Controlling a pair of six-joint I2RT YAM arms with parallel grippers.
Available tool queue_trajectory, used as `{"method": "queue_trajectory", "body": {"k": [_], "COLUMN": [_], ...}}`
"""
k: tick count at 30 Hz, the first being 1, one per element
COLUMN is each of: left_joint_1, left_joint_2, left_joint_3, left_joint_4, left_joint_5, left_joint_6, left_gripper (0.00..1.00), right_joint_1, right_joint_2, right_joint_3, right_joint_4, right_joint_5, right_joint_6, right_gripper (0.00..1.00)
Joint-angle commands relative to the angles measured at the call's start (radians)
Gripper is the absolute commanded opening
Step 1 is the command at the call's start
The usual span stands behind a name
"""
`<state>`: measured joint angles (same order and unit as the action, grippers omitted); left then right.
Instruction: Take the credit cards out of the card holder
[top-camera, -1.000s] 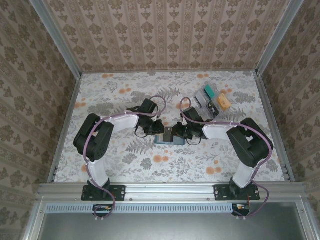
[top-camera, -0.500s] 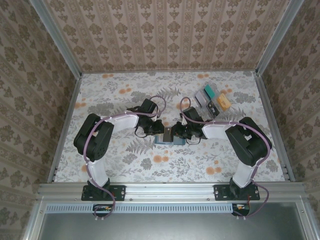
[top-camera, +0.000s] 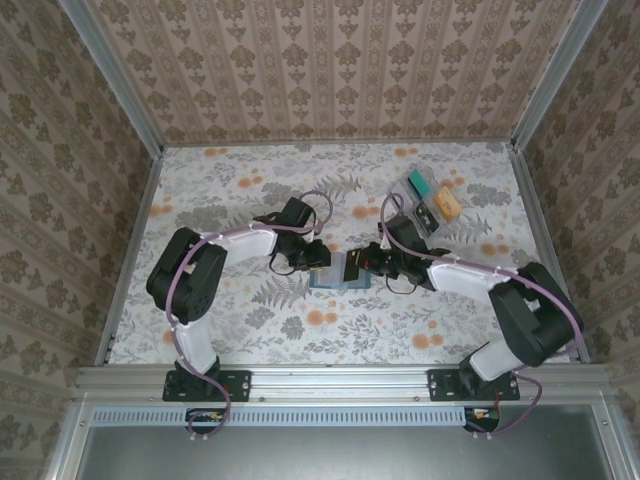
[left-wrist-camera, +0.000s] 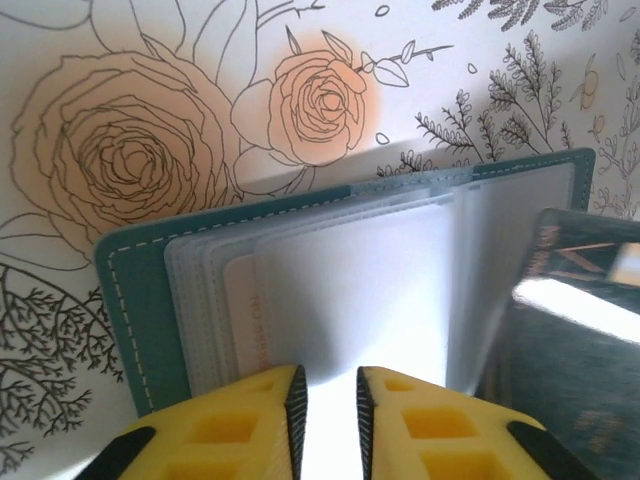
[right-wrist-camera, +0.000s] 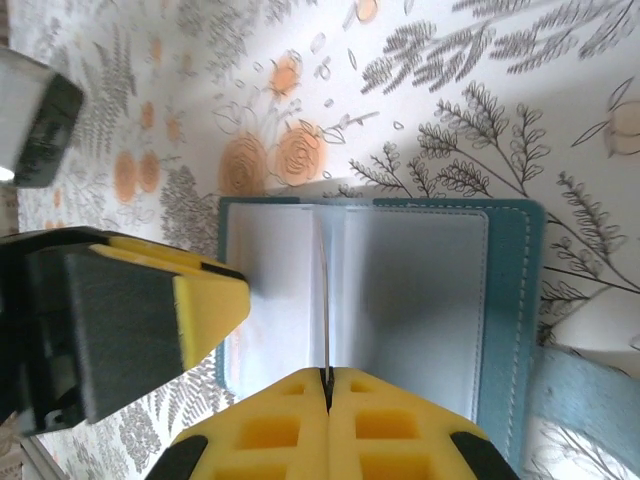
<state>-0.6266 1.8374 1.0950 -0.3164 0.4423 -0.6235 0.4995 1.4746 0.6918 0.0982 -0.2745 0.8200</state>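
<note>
The right gripper (right-wrist-camera: 327, 385) has its two yellow fingers pressed tight together. They pinch a thin sheet (right-wrist-camera: 325, 290) that stands up on its edge in the middle of the open card holder (right-wrist-camera: 505, 300). From this side it looks like just a line, so I cannot tell if it is a card or a clear pocket.

The left gripper (left-wrist-camera: 325, 400) has its fingers a little bit apart, with a small gap between them. Its tips are over the clear pockets on the left half of the card holder. I cannot tell if they touch.

The left wrist view shows a pale card (left-wrist-camera: 250, 320) tucked in a pocket. It has small writing along its edge, too blurry to read. To its right stands a dark shiny flat thing (left-wrist-camera: 570, 340) with faint marks that I cannot read.

The right wrist view shows the blue-green cover with white stitches.

From above, the card holder lies open near the middle of the flowery table (top-camera: 230, 190), between the two grippers. A few loose cards (top-camera: 425, 197) lie close together, at the far right.
</note>
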Motion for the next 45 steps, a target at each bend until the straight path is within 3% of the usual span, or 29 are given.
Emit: {"method": "queue_trajectory", "body": {"k": [1,8,13,18,20,24,32,36,39,45], "left_joint_1": [0.014,0.056,0.082,0.081,0.08,0.067,0.051,0.056,0.057,0.057], "left_joint_2": [-0.066,-0.251,-0.33,-0.329,-0.319,-0.276,-0.221,-0.21,-0.222,-0.261], "left_joint_3": [-0.007,-0.025,-0.102,-0.127,-0.137,-0.151,-0.162,-0.197,-0.21,-0.213], "left_joint_4": [-0.014,0.096,0.31,0.481,0.558,0.806,1.011,1.143,1.126,1.032], "left_joint_5": [0.018,0.132,0.306,0.42,0.445,0.483,0.496,0.478,0.446,0.38], "left_joint_6": [0.002,-0.063,-0.193,-0.285,-0.33,-0.511,-0.657,-0.745,-0.737,-0.691], "left_gripper": [0.32,0.6,0.68,0.69,0.65,0.46,0.15,0.0,0.0,0.0], "right_joint_1": [-0.01,-0.057,-0.092,-0.124,-0.135,-0.149,-0.165,-0.167,-0.167,-0.155], "right_joint_2": [-0.11,-0.239,-0.261,-0.263,-0.256,-0.231,-0.201,-0.198,-0.191,-0.156], "right_joint_3": [-0.014,-0.005,-0.003,-0.011,-0.011,-0.006,-0.006,-0.011,-0.02,-0.032], "right_joint_4": [-0.039,0.01,0.126,0.272,0.319,0.408,0.48,0.482,0.512,0.599], "right_joint_5": [0.04,-0.116,-0.265,-0.365,-0.392,-0.438,-0.461,-0.458,-0.45,-0.442], "right_joint_6": [-0.067,-0.082,0.006,0.121,0.165,0.241,0.308,0.333,0.367,0.433], "right_gripper": [0.0,0.0,0.0,0.0,0.0,0.0,0.0,0.16,0.25,0.25]}}
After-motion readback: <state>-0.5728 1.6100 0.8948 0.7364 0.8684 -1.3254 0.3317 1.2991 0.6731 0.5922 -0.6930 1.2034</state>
